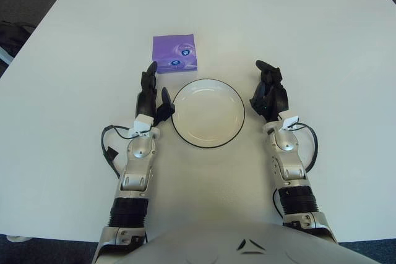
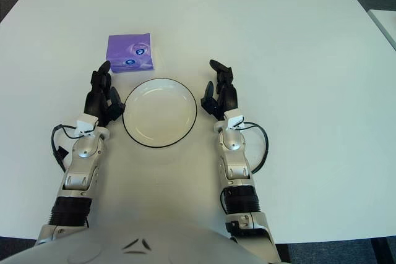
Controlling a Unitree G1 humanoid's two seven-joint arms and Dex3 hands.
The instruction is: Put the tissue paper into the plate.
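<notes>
A white counter point(image 1: 322, 41) is seen from above, with a round white plate point(image 1: 208, 113) edged in a thin dark rim set near its middle. The plate holds nothing. A square purple pack of tissue paper point(image 1: 175, 53), marked with small blue and white printed spots, lies flat on the counter just beyond the plate's far left edge, close to the rim but apart from it. The left hand point(image 1: 153, 95) is placed just beside the plate's left edge, its black fingers point(image 1: 149, 77) loosely spread and pointing away from the robot, the longest fingertip reaching close to the near corner of the tissue pack; nothing is held in it. The right hand point(image 1: 268, 91) is placed just beside the plate's right edge, its fingers also loosely apart and gripping nothing. Both silver forearms are stretched over the counter from the robot's body toward the plate, with black cables looped at the wrists.
</notes>
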